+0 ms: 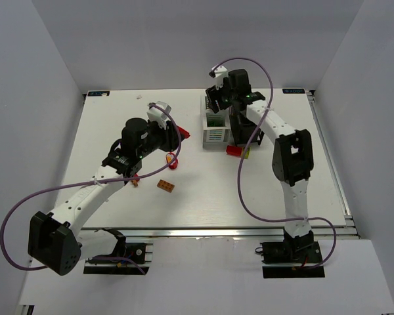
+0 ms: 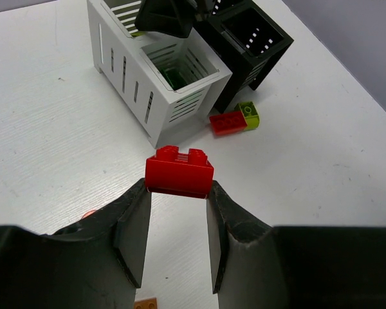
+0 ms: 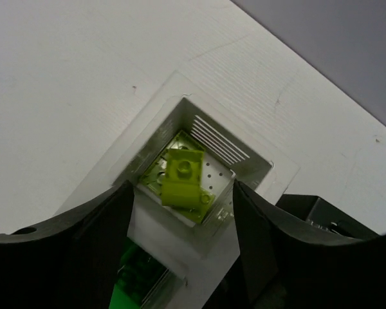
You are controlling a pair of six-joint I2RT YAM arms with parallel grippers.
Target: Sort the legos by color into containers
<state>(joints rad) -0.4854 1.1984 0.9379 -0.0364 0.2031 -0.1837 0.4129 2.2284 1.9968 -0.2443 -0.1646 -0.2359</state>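
Note:
My left gripper [image 2: 179, 190] is shut on a red lego [image 2: 180, 170], pinched at the fingertips above the table, left of the white container [image 2: 154, 96]. The same gripper [image 1: 174, 131] and red lego [image 1: 183, 134] show in the top view. My right gripper [image 3: 183, 193] hangs open over the white container [image 3: 174, 241]. A lime lego [image 3: 183, 177] lies in the compartment under it, on other lime pieces. Green legos [image 3: 138, 277] fill the other compartment. The black container [image 2: 251, 45] stands against the white one.
A red lego [image 2: 228, 122] and a lime lego [image 2: 249, 114] lie together in front of the containers. An orange lego [image 1: 165, 186] and a smaller orange piece [image 1: 135, 182] sit near the left arm. A small red piece [image 1: 173, 161] lies under the left wrist.

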